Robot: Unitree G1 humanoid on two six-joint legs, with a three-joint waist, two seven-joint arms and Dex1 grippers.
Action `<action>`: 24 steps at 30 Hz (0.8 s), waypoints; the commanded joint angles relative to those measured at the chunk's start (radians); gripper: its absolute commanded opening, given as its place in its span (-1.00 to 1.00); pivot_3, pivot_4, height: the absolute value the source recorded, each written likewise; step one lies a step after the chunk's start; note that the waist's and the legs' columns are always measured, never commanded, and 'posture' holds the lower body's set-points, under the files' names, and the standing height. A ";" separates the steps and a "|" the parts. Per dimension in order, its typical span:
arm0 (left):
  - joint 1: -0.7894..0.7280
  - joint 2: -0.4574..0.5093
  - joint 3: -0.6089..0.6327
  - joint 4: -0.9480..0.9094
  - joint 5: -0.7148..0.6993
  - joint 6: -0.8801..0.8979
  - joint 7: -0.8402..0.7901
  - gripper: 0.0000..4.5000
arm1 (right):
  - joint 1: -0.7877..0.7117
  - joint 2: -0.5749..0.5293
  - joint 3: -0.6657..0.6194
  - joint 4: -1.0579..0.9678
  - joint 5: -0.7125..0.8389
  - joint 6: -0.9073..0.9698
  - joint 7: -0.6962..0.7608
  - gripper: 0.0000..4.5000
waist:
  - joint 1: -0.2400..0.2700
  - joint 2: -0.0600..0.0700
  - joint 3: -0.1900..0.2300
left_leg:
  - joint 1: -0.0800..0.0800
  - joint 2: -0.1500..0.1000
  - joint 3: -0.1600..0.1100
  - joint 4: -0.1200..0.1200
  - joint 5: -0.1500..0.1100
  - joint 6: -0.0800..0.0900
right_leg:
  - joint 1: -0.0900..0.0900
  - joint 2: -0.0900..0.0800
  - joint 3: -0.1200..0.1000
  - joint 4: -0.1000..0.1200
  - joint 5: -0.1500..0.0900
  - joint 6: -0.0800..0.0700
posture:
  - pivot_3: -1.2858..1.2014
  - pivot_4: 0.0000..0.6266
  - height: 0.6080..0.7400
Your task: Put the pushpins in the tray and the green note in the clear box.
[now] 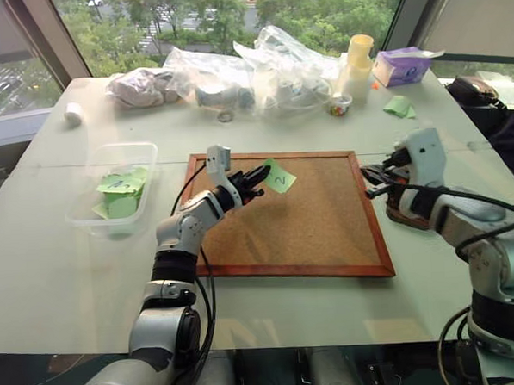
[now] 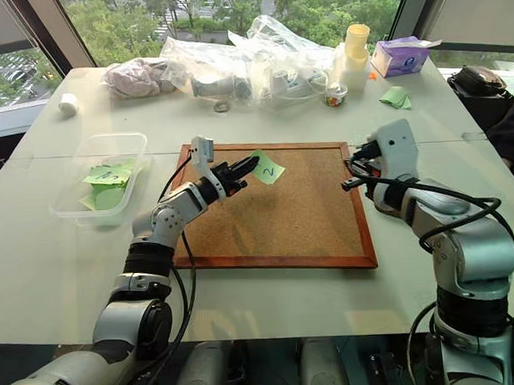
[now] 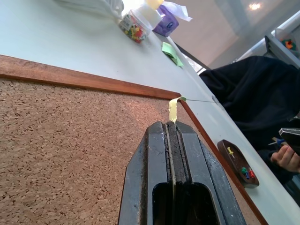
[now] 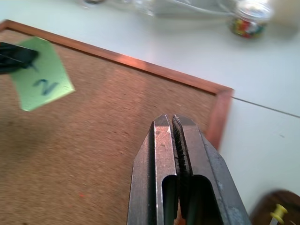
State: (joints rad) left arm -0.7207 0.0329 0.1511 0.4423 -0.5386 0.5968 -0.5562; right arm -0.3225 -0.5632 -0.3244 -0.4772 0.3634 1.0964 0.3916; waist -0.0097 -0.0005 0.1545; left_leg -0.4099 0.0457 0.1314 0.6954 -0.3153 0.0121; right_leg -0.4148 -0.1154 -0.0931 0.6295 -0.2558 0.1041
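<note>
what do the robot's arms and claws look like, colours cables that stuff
Both arms are built of silver-grey and white rounded shells with black bands at the joints. Loose black cables loop along the outside of each forearm. The left claw and the right claw each have two flat black fingers, ridged on their inner faces. A small white block sits on top of each wrist.

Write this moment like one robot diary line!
left hand: shut on green note over corkboard | right hand: shut | tray: has pushpins
</note>
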 commanded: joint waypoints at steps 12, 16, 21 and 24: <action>0.013 0.001 -0.012 -0.117 0.003 -0.015 0.014 -0.96 | 0.091 -0.079 -0.066 0.377 -0.097 -0.298 -0.001 -1.00 | -0.001 -0.001 0.000 | 0.001 0.000 0.000 0.000 0.001 -0.001 | 0.001 0.001 0.000 0.000 0.000 0.000 | 0.03 -0.52 1.00; 0.022 0.004 -0.017 -0.131 0.004 -0.013 0.016 -1.00 | 0.092 -0.077 -0.067 0.397 -0.090 -0.312 -0.005 -0.60 | 0.003 -0.001 0.000 | 0.001 0.000 0.001 0.000 0.001 -0.001 | 0.002 0.001 0.000 0.000 0.000 0.000 | 0.03 -0.52 1.00; 0.027 0.010 -0.016 -0.143 0.002 -0.012 0.019 -1.00 | 0.095 -0.086 -0.074 0.390 -0.086 -0.315 -0.007 0.52 | 0.001 -0.001 0.000 | 0.001 0.000 0.001 0.001 0.001 -0.001 | 0.002 0.001 0.000 0.000 0.000 0.001 | 0.03 -0.52 1.00; 0.029 0.012 -0.015 -0.145 0.003 -0.012 0.019 -1.00 | 0.100 -0.090 -0.079 0.385 -0.083 -0.318 -0.004 0.97 | 0.000 -0.001 0.000 | 0.001 0.000 0.001 0.001 0.001 -0.001 | 0.002 0.001 0.000 0.000 0.000 0.001 | 0.03 -0.52 1.00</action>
State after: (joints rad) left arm -0.6905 0.0402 0.1374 0.3384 -0.5327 0.5973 -0.5367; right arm -0.2221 -0.6308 -0.3696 -0.0639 0.2785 0.7975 0.3876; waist -0.0094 -0.0012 0.1550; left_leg -0.4085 0.0452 0.1325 0.6962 -0.3146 0.0109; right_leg -0.4127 -0.1147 -0.0931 0.6298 -0.2560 0.1047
